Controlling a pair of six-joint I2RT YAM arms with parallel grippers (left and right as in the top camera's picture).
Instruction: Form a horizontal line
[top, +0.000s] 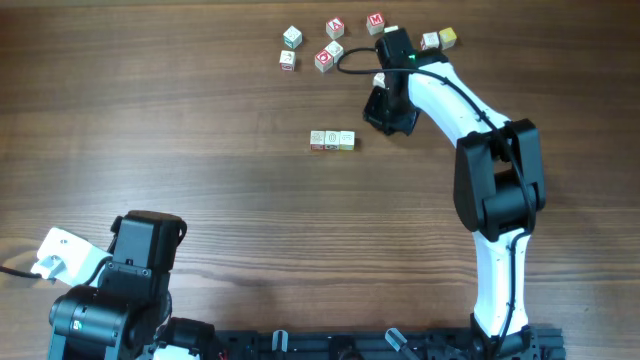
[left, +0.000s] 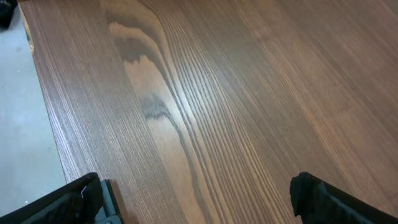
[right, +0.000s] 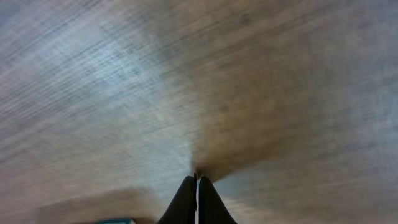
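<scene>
Row of three pale cubes (top: 332, 140) lies mid-table, side by side and touching, running left to right; it looks straight from above. Right gripper (top: 389, 117) sits just right of the row's end, apart from it, low over the table (top: 200, 150). Its fingers (right: 185, 205) are pressed together with nothing between them, tips at or very near the wood. Left gripper (left: 196, 186) is parked at the near left corner, jaws spread wide, holding nothing, well apart from the cubes. Judgement: the line is partly or wholly built. The step in hand reads either as a gap between placements or as a nudge with closed fingers to square the row's right end; cannot tell which. If more cubes are to go on, the next move calls for the right gripper to lift, open and reach the loose cubes (top: 324, 61) at the far edge, then set one flush against the row's end without knocking it askew. Only the overhead view shows the row, the loose cubes and both arms. The right wrist view gives blurred grain and the closed fingers, with just a sliver of a cube at the bottom left edge; it settles the grip, which the dark gripper body hides from above. The left wrist view shows bare wood and two wide-set fingertips.
</scene>
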